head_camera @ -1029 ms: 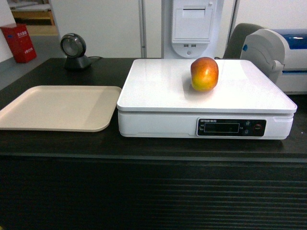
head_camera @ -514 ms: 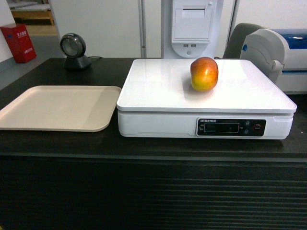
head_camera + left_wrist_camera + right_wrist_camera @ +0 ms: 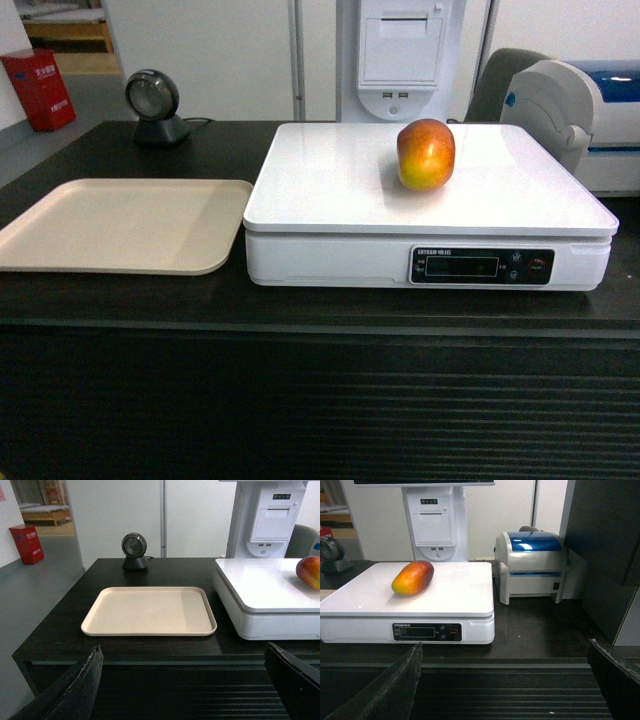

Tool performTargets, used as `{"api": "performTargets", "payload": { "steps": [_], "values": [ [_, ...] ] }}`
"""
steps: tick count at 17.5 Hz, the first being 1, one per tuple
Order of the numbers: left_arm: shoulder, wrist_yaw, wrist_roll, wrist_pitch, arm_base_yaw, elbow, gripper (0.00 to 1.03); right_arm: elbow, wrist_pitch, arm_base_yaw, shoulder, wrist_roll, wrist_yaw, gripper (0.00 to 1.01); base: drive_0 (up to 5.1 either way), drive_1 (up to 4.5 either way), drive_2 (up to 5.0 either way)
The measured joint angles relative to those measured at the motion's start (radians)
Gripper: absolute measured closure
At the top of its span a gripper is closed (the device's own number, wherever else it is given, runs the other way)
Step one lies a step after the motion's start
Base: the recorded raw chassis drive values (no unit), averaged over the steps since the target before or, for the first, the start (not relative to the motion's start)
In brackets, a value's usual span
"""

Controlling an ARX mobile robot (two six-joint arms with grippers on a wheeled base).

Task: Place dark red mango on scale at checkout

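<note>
Head view: dark red mango (image 3: 426, 154) rests on the scale (image 3: 330, 190) platter, right of centre toward the back, nothing touching it. Scale sits on the checkout (image 3: 300, 310) bench, just beside a beige tray (image 3: 120, 225). Neither gripper shows here. Placement looks done. Risk: the oval fruit could roll if the bench gets bumped, since the platter is flat, glossy and lipless. Display digits too small to read.

Left wrist view: left gripper (image 3: 190, 680) stands wide, dark fingers at both lower corners, holding nothing, level with the bench front. Any forward drift could knock the bench edge. Mango cut off at the right frame edge; a round black scanner (image 3: 134, 551) stands behind the tray.

Right wrist view: right gripper (image 3: 507, 680) likewise wide and empty, back from the scale front. Mango lies lengthwise on the platter's left half. Fingertips in frame. A label printer (image 3: 532, 565) stands beside the scale.
</note>
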Motion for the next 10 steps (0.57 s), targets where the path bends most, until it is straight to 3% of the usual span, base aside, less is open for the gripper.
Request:
{"api": "performTargets", "payload": {
  "steps": [10],
  "values": [
    [0.0, 0.0, 0.0, 0.0, 0.0, 0.0, 0.05, 0.0, 0.0, 0.0, 0.0, 0.0, 0.0, 0.03, 0.0, 0.0, 0.0]
  ]
}}
